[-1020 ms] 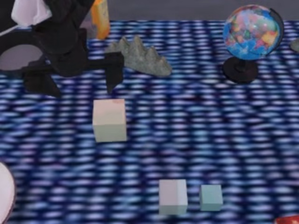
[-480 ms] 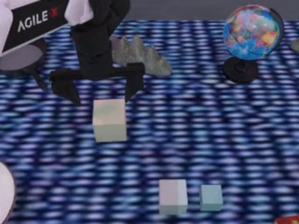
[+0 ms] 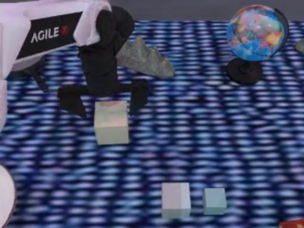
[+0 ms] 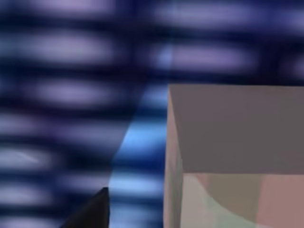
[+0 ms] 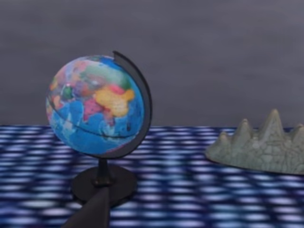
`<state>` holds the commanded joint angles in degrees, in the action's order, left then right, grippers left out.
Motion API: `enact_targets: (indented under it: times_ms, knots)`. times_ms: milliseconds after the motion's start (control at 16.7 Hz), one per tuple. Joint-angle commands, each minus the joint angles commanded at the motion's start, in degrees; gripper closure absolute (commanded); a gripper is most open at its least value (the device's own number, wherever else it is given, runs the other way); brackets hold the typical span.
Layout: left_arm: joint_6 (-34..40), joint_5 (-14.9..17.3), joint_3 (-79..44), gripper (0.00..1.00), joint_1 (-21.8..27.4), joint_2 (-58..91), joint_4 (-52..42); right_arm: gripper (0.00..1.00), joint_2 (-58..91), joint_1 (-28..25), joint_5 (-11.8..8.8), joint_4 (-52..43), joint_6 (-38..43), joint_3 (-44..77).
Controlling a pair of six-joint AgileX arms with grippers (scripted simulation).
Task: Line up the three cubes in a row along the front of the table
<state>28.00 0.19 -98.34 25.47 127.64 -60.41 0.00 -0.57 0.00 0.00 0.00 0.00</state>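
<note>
Left end effector (image 3: 104, 99) is hovering over the far edge of the large cream-pink cube (image 3: 111, 122), fingers spread wide apart, one dark fingertip (image 3: 73, 102) showing on each side of the cube's far corners; whether they are touching it, cannot tell. The cube is sitting left of centre on the table (image 3: 213, 142), well back from the front edge. In the left wrist view the cube (image 4: 235, 156) is filling much of the frame, one dark fingertip (image 4: 92, 211) beside it.

Medium grey-lavender cube (image 3: 175, 200) and small teal-grey cube (image 3: 214, 201) are sitting just beside each other near the front edge, right of centre, a narrow gap between them.

Jagged grey rock (image 3: 145, 58) is lying at the back, partly behind the left arm. Globe (image 3: 255, 33) is standing at back right; the right wrist view is looking at the globe (image 5: 97, 111) and rock (image 5: 259, 147). Right end effector: only a dark tip (image 5: 95, 209) showing, state cannot tell.
</note>
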Motion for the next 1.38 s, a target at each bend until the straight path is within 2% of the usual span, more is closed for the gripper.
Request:
enact_targets:
  times_ms: [240, 480, 1260, 1380]
  knots:
    - [0.0, 0.0, 5.2, 0.00, 0.1, 2.6, 7.6, 0.00, 0.0, 0.0, 0.0, 0.0, 0.0, 0.0]
    - [0.0, 0.0, 5.5, 0.00, 0.1, 2.8, 8.0, 0.00, 0.0, 0.0, 0.0, 0.0, 0.0, 0.0]
    - [0.0, 0.0, 5.5, 0.98, 0.1, 2.8, 8.0, 0.00, 0.0, 0.0, 0.0, 0.0, 0.0, 0.0]
    - [0.0, 0.0, 5.5, 1.00, 0.1, 2.8, 8.0, 0.00, 0.0, 0.0, 0.0, 0.0, 0.0, 0.0]
